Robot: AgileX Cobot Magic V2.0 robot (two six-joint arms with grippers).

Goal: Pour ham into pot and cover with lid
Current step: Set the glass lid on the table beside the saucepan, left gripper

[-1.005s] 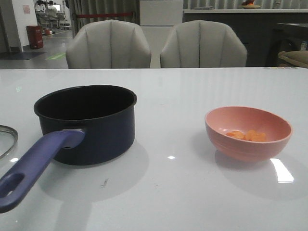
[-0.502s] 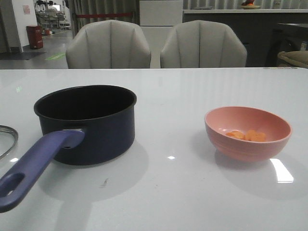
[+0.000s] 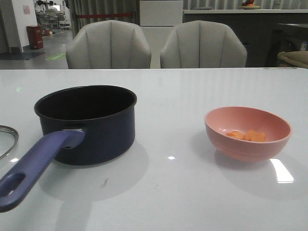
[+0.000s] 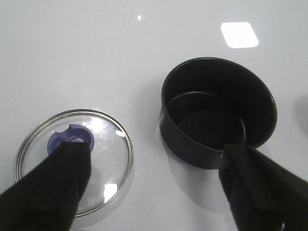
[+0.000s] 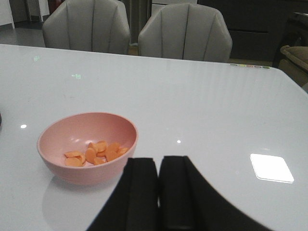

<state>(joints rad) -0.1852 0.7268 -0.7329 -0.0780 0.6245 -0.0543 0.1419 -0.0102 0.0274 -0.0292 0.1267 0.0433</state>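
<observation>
The left hand (image 4: 154, 187) has its two dark fingers (image 4: 53, 187) spread wide apart, holding nothing and touching nothing; it hangs above the desk (image 3: 192, 91), with one finger over the lid (image 4: 74, 161) and the other over the near rim of the pot (image 4: 219, 113). The right hand (image 5: 159, 192) has its two fingers (image 5: 139, 192) drawn together, only a thin seam between them, also holding nothing, and it sits above the desk just beside the pink bowl (image 5: 86, 144).

Outward from the left hand, the one lid lies flat on the desk, knob up, beside the pot and apart from it; in the front view only an arc of its metal rim (image 3: 8, 139) shows at the left edge. The one pot (image 3: 86, 122) stands upright and uncovered on the left part of the desk, its inside dark and bare in the left wrist view, its long purplish-blue handle (image 3: 36, 166) reaching toward the camera. Outward from the right hand, the one pink bowl (image 3: 248, 132) stands upright on the right part of the desk, well apart from the pot. The ham (image 5: 94, 154) lies in the bottom of it, a small heap of orange chunks too overlapped to count exactly.

The desk is white and glossy, carrying bright reflections of ceiling lights (image 3: 281, 171). Behind its far edge stand two grey padded chairs (image 3: 108, 45) side by side, and beyond them a dim room with a red bin (image 3: 34, 36) at the far left
</observation>
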